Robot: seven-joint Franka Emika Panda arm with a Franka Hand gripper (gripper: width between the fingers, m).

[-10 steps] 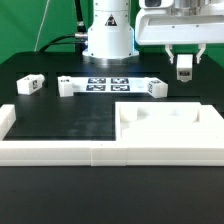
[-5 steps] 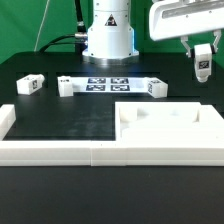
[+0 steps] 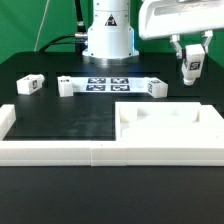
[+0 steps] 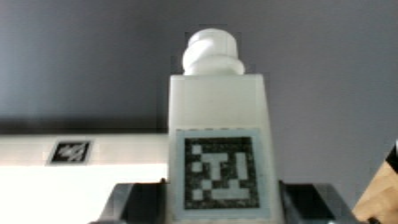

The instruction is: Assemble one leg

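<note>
My gripper is shut on a leg, a small white block with a black-and-white tag, and holds it in the air at the exterior view's right, slightly tilted, behind the big white slab. In the wrist view the leg stands between my fingers, tag facing the camera, its round peg pointing away. Three more legs lie on the black table: one at the left, and one at each end of the marker board.
The robot base stands at the back centre. A low white rail runs along the table's front and left corner. A white surface with a tag shows left of the held leg in the wrist view.
The gripper with the leg swung to the exterior view's right and up, then came back left and a little down. The leg now hangs slightly tilted.
</note>
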